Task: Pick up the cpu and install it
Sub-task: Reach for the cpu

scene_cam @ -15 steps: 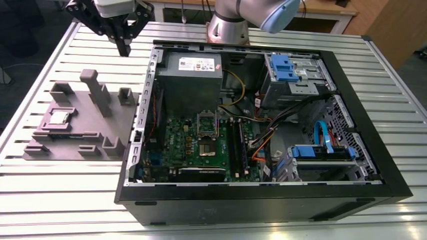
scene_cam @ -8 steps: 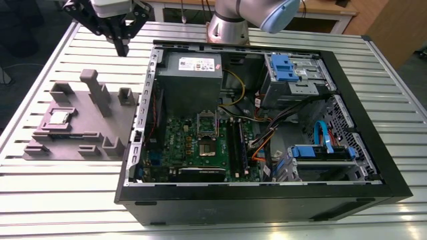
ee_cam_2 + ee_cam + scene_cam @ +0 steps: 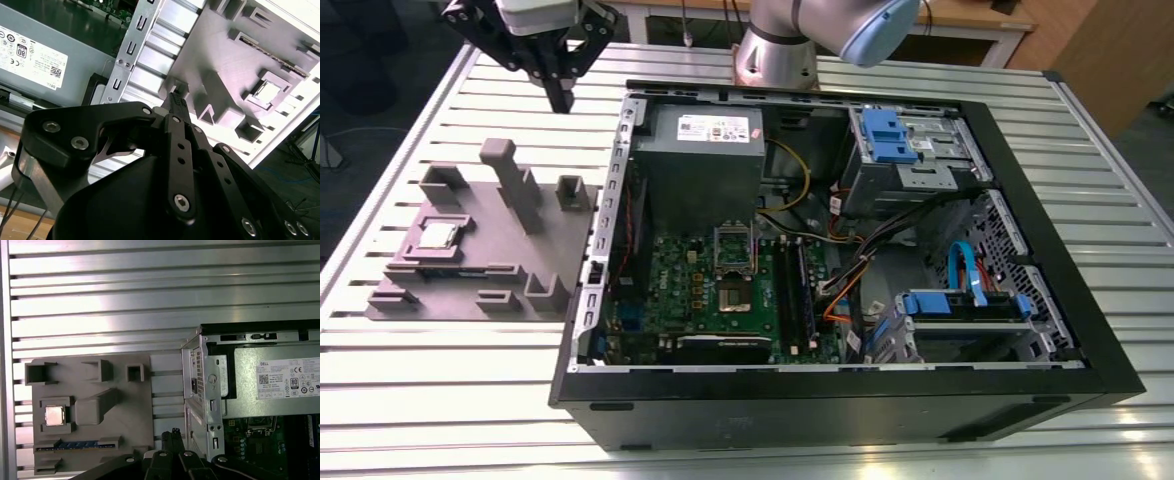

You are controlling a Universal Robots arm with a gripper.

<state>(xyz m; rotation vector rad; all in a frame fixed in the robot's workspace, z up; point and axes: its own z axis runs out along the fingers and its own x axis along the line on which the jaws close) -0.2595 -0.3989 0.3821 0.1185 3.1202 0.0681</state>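
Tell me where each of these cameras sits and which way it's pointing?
Exterior view: off the arm, high up, looking down aslant at the table, open case and tray; the arm and the tool show.
First wrist view: on the arm, looking straight down past the tool at the tray, cpu and case corner.
Second wrist view: on the arm behind the tool, looking along it, tilted, at the tray.
Both wrist views share the cpu, tray and the case's labelled box.
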